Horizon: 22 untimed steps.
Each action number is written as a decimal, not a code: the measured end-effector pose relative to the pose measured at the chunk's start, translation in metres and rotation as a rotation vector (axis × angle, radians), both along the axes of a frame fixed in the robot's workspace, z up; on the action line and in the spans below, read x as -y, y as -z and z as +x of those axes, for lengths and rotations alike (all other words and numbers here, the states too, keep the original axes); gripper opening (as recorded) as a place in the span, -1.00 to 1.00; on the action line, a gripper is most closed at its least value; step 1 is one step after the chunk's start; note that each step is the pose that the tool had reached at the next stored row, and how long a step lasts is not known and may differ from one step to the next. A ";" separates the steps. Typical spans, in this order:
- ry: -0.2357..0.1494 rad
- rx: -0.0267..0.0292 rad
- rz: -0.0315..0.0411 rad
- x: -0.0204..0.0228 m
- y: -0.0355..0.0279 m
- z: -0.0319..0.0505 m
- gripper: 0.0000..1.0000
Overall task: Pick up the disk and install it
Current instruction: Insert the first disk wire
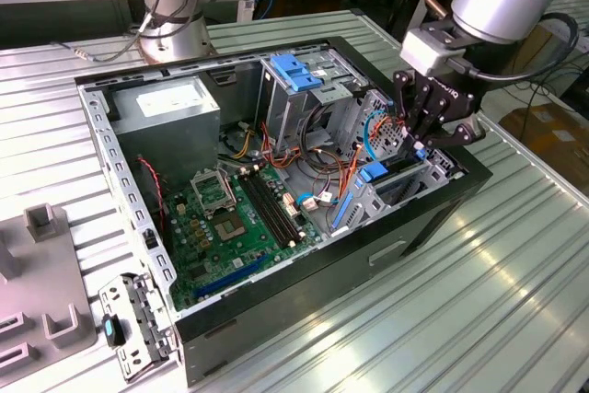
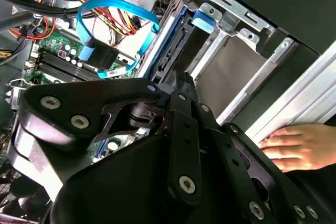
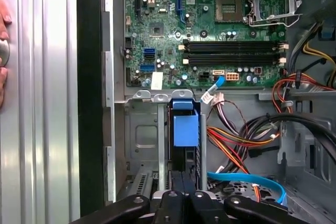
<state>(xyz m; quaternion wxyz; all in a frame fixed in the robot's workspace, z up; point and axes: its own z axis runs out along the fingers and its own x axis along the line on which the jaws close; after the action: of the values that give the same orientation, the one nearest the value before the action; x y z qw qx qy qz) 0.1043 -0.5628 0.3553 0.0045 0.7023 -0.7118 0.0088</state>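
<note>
The disk (image 3: 185,156) stands on edge in the drive bay at the front corner of the open computer case, its dark body framed by bright blue rails, with a blue tab (image 3: 185,128) on its upper edge. In the exterior view the disk (image 1: 368,186) sits low in the bay on the right. In the second wrist view the disk (image 2: 170,45) runs down into the metal bay. My gripper (image 1: 420,143) hangs right over the bay. Its fingertips (image 3: 184,203) are pressed together at the disk's near end, with nothing between them.
The case (image 1: 433,218) lies open on a ribbed metal table (image 1: 515,301). The motherboard (image 3: 210,35), coloured wire bundles (image 3: 236,140) and a thin blue cable (image 2: 113,11) lie beside the bay. A person's hand (image 2: 299,145) rests on the table beside the case. A tall cage with a lighter-blue block (image 1: 294,71) stands behind.
</note>
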 end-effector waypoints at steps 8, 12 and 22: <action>0.000 0.0000 0.0004 0.0000 0.0161 0.0000 -0.79; 0.000 0.0000 0.0028 0.0001 0.0162 0.0000 -0.79; 0.000 0.0000 0.0103 0.0000 0.0118 0.0001 -0.79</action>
<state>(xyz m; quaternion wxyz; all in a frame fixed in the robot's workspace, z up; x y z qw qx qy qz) 0.1044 -0.5628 0.3435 0.0009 0.7023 -0.7119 0.0052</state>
